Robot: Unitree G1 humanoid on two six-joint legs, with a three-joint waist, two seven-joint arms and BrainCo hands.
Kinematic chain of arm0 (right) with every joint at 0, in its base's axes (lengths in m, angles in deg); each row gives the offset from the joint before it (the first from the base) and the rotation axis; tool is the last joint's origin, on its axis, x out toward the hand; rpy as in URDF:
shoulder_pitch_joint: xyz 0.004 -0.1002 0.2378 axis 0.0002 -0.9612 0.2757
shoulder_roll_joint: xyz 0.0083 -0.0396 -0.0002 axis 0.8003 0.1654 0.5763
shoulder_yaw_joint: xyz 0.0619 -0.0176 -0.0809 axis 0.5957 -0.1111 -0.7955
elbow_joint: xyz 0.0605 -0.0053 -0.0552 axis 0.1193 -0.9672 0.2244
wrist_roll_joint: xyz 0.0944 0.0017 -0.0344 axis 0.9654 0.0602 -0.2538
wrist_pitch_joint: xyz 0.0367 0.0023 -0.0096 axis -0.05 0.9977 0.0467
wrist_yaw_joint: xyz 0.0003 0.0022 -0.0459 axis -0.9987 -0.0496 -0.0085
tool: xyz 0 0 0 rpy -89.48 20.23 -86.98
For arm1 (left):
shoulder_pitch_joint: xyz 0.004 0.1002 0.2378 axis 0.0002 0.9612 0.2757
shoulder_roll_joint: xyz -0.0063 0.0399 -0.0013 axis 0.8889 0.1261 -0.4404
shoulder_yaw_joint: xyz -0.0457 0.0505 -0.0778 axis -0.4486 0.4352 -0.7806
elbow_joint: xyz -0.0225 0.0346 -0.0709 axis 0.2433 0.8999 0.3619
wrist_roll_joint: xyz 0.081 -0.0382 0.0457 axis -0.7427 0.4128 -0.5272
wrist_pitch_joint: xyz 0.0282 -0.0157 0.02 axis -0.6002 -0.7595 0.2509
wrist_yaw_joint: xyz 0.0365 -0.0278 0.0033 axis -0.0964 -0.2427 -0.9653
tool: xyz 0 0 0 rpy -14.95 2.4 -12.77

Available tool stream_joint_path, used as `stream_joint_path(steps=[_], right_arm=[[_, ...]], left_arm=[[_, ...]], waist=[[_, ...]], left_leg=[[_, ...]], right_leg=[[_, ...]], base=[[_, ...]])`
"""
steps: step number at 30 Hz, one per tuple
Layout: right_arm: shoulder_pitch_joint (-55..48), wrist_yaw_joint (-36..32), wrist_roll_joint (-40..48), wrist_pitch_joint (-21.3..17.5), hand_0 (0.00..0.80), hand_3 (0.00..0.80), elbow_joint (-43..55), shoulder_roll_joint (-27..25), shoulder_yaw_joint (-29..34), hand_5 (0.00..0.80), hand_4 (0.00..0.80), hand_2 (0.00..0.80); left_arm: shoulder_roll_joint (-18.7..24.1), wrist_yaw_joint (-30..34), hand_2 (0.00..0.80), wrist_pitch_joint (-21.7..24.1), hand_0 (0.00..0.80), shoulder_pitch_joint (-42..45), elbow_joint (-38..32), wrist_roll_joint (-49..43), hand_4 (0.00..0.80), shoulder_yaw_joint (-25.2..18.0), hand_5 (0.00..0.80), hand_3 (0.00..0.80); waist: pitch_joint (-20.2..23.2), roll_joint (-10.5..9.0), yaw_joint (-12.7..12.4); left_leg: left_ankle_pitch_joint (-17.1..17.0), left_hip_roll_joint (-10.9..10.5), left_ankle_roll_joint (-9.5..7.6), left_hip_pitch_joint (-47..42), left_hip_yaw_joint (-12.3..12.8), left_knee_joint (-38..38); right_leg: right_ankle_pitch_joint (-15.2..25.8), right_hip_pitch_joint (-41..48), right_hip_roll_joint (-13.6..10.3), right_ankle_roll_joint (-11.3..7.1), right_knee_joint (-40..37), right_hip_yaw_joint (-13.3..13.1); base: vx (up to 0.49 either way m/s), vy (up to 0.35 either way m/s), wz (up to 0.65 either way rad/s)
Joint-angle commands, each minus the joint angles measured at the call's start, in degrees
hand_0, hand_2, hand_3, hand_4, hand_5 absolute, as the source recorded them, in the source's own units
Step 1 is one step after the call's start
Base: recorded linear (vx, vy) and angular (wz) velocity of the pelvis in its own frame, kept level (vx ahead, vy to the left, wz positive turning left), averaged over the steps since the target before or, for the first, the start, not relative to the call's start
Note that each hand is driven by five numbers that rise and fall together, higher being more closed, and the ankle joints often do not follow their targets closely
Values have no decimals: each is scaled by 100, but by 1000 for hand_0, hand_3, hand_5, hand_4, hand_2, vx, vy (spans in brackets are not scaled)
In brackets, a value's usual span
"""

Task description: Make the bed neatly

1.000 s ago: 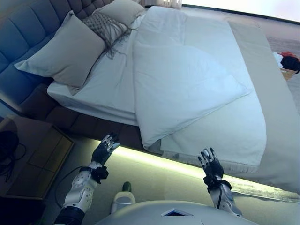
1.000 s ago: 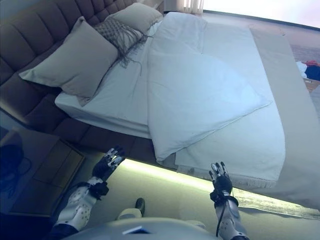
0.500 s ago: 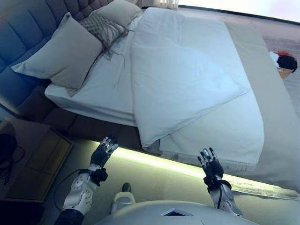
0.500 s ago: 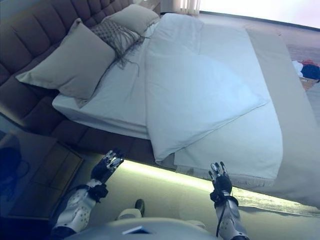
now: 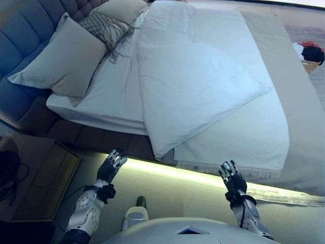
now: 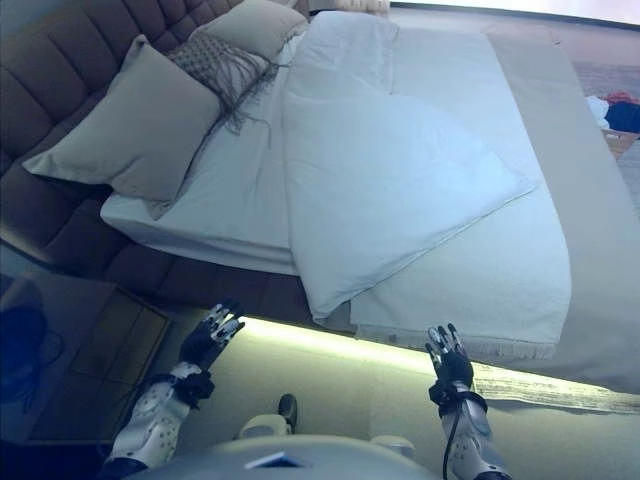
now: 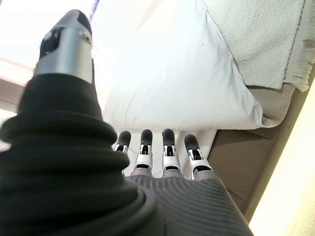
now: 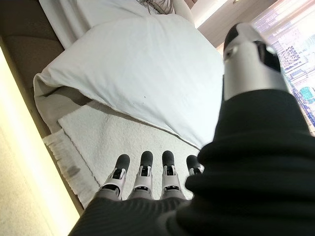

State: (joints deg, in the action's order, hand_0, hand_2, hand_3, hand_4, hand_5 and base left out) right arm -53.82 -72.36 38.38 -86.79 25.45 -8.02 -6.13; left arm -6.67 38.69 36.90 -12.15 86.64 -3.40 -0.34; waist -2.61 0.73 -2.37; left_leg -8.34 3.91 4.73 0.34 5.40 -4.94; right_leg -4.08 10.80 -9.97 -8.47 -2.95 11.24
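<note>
A white duvet (image 5: 193,86) lies folded back on itself across the bed, its near corner (image 5: 160,150) hanging over the bed's side edge. A fringed off-white blanket (image 5: 244,137) lies under it. A large grey pillow (image 5: 63,58), a fringed patterned cushion (image 5: 104,28) and another pillow (image 5: 122,9) lean at the tufted headboard (image 5: 25,30). My left hand (image 5: 111,165) and right hand (image 5: 231,179) are open and empty, held above the floor short of the bed's edge. The duvet also shows in the left wrist view (image 7: 177,83) and the right wrist view (image 8: 138,73).
A dark nightstand (image 5: 35,178) stands at the left by the headboard. A lit strip (image 5: 193,175) runs under the bed's side. A beige bedspread (image 5: 299,112) covers the bed's foot. A basket of clothes (image 5: 307,53) stands at the right on the floor.
The whole picture has shifted a little, so the camera has moved. Both hands stay open at about the same places; the bedding has not moved.
</note>
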Motion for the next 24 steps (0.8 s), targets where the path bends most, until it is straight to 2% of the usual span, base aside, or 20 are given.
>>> stream_joint_path(steps=[1,3,5,7,9,11,13,14,15,16,18,20,24], right_arm=[[390,-101,-139,-193,0,0,463,202,96,0,0,0],[469,-10,-123,-334,0,0,480,308,74,0,0,0],[488,111,-87,-488,0,0,449,407,48,0,0,0],[464,218,-32,-528,0,0,490,440,4,0,0,0],[440,175,29,-479,0,0,506,445,-42,0,0,0],[443,24,-63,-419,0,0,462,464,-85,0,0,0],[519,-25,-130,-374,0,0,444,445,-136,0,0,0],[545,-21,-134,-365,0,0,439,442,-141,0,0,0],[714,0,-109,-353,0,0,334,426,-135,0,0,0],[810,-6,-83,-352,0,0,232,409,-113,0,0,0],[870,-30,-145,-280,0,0,161,428,-52,0,0,0],[790,-107,-162,-251,0,0,152,415,-30,0,0,0],[427,-357,-163,-182,0,0,86,448,137,0,0,0]], left_arm=[[152,-121,0,202,0,-392,-267,-167,0,-432,0,0],[205,-93,0,174,0,-556,-177,-211,0,-406,0,0],[223,-17,0,150,0,-742,-76,-369,0,-326,0,0],[200,41,0,157,0,-886,-19,-462,0,-209,0,0],[201,17,0,51,0,-927,-84,-453,0,-200,0,0],[227,-53,0,22,0,-889,-133,-364,0,-244,0,0],[230,-133,0,74,0,-891,-125,-298,0,-244,0,0],[229,-152,0,92,0,-899,-117,-287,0,-239,0,0],[246,-184,0,166,0,-986,-33,-197,0,-211,0,0],[252,-148,0,167,0,-1009,-14,-162,0,-229,0,0],[263,-46,0,179,0,-974,19,-129,0,-309,0,0],[259,32,0,186,0,-914,60,-111,0,-355,0,0],[214,90,0,133,0,-681,23,-265,0,-401,0,0]], waist=[[-121,-90,10],[-173,-60,1],[-180,32,-27],[-214,155,-23],[-242,242,-27],[-264,224,-6],[-281,104,56],[-308,73,70],[-344,-54,134],[-359,-129,154],[-388,-214,192],[-383,-254,218],[-285,-409,201]], left_leg=[[1213,-423,-636,-278,-91,917],[1231,-574,-802,-229,-204,954],[1221,-715,-970,-168,-353,989],[1242,-816,-1071,-163,-461,1075],[1284,-885,-1120,-203,-458,1130],[1368,-949,-1094,-295,-395,1154],[1524,-993,-1010,-380,-333,1225],[1589,-1003,-992,-420,-325,1252],[1801,-1053,-948,-448,-325,1330],[1946,-1076,-927,-489,-347,1362],[2158,-1030,-912,-613,-368,1372],[2268,-952,-924,-709,-431,1370],[2402,-773,-854,-807,-599,1511]], right_leg=[[488,-971,-235,49,942,-178],[587,-1180,-412,87,1518,-245],[668,-1425,-621,190,2440,-243],[765,-1787,-775,315,3493,-247],[760,-2059,-830,406,4071,-196],[973,-2192,-795,355,3752,-116],[1150,-2224,-670,283,2669,-60],[1189,-2223,-652,254,2414,-64],[1432,-2317,-666,119,1512,-131],[1656,-2350,-691,2,948,-204],[2019,-2405,-701,-159,222,-305],[2094,-2451,-650,-195,25,-363],[1981,-2318,-656,-266,267,-445]], base=[[-6,176,1],[3,181,4],[32,249,15],[45,281,40],[83,201,51],[159,19,16],[200,-125,-8],[236,-198,-3],[270,-216,-8],[318,-248,-3],[302,-212,2],[315,-207,-2],[372,-301,26]])
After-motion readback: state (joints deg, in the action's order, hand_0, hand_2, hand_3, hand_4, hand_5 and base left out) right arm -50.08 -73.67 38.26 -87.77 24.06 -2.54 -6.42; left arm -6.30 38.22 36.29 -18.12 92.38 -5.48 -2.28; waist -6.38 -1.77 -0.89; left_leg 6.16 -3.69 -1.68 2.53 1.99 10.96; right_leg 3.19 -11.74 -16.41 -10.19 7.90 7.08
